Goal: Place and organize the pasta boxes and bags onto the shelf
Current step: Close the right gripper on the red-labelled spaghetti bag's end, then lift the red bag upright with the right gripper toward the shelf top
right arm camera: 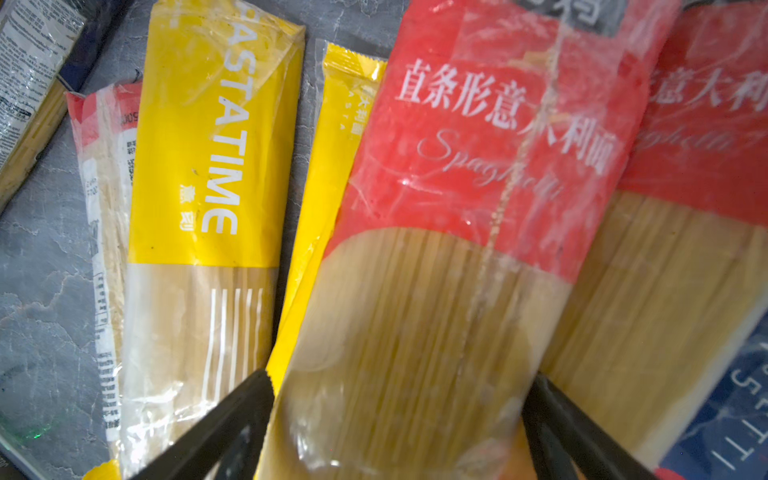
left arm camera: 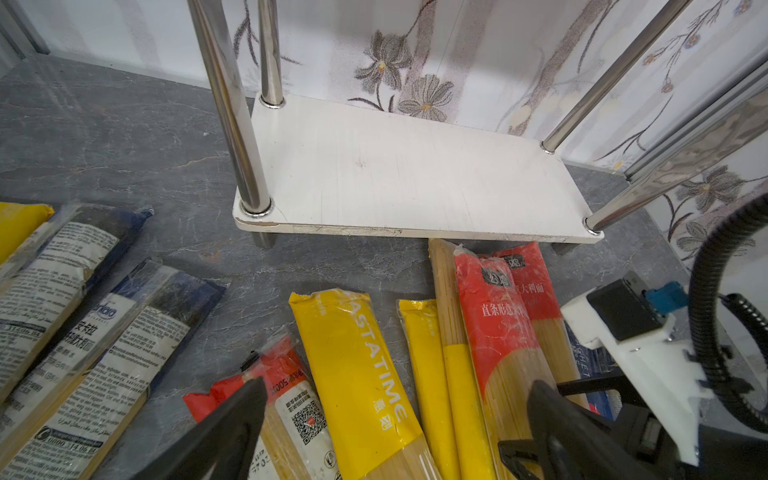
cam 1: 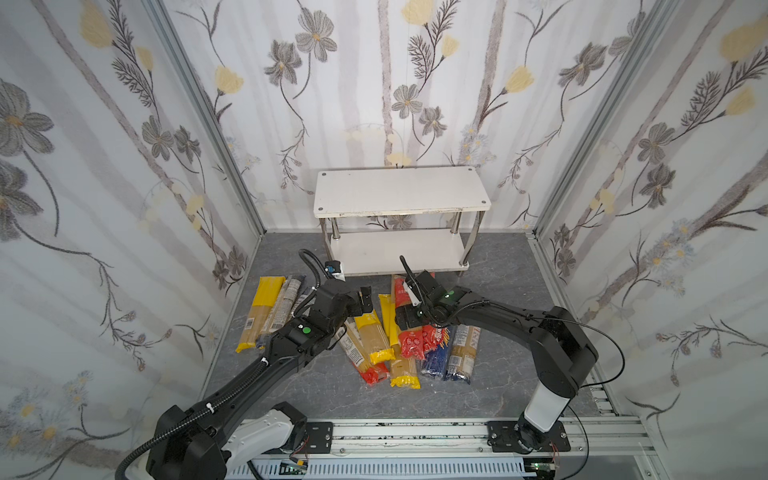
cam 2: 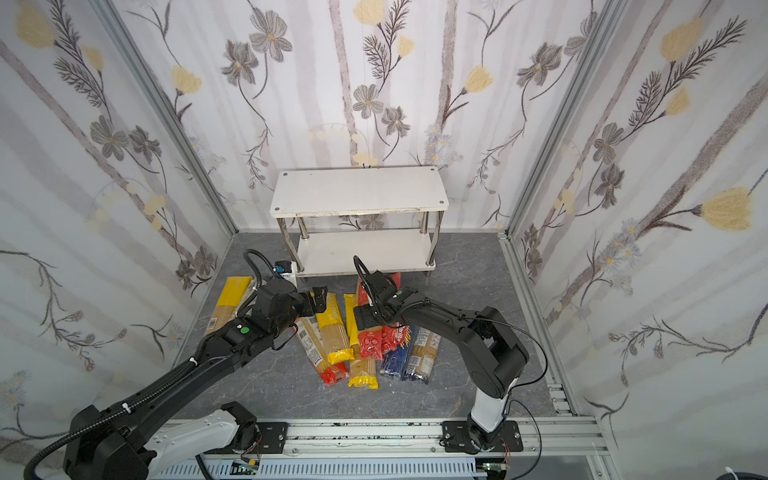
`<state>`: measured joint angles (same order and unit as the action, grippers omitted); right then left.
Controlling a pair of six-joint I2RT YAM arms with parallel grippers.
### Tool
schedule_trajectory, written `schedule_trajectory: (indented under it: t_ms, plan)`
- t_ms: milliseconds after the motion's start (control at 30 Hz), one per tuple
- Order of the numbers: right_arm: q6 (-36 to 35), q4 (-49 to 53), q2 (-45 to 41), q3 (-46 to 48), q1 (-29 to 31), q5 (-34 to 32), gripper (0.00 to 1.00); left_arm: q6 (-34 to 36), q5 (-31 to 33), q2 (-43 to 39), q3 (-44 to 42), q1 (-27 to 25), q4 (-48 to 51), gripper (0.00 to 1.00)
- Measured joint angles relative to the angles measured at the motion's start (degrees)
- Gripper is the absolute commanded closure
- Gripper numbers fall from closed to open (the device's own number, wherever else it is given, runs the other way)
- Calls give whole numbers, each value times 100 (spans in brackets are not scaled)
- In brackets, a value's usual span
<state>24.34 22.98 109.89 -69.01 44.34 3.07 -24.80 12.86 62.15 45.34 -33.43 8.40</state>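
The shelf (cam 1: 401, 191) (cam 2: 359, 193) stands at the back wall with both white boards bare; its lower board (left arm camera: 415, 174) shows in the left wrist view. Pasta bags lie in a heap (cam 1: 374, 336) on the floor in front of it. My right gripper (right arm camera: 399, 382) (cam 1: 405, 318) is open, its fingers straddling a red-ended spaghetti bag (right arm camera: 478, 166) close against both sides. My left gripper (left arm camera: 395, 386) (cam 1: 365, 301) hangs open above a yellow PASTATIME bag (left arm camera: 357, 361), holding nothing. A dark-blue Barilla pack (cam 1: 436, 349) lies at the heap's right.
A second group of bags (cam 1: 266, 307), yellow-ended and dark-blue-ended, lies at the left by the side wall. Flowered walls close in three sides. An aluminium rail (cam 1: 415, 432) carrying both arm bases runs along the front edge.
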Motion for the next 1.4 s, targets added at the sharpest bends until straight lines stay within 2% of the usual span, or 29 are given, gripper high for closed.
schedule_trajectory:
  t_ms: [233, 467, 733, 867, 1067, 1200, 1400]
  plan:
    - [-190, -155, -2, 210, -13, 15, 61, -243, 0, 90, 142, -39, 55, 0]
    - [-238, -522, -348, 588, -15, 85, 86, -229, 22, 129, 219, -39, 192, 0]
    - [61, 459, -903, 570, 2, 262, 95, 332, -205, 643, 682, -39, 256, 0]
    - [264, 1038, -1384, 487, 11, 243, 98, 503, -358, 431, 715, -39, 264, 0]
    - [417, 1834, -2243, 264, 7, -50, 98, 680, -411, 90, 691, -39, 251, 0]
    - [520, 2343, -2662, -140, 7, -256, 97, 807, -560, 122, 863, -39, 304, 0]
    - [431, 3003, -2804, -1132, 4, -713, 97, 857, -717, 549, 1357, -50, 291, 0]
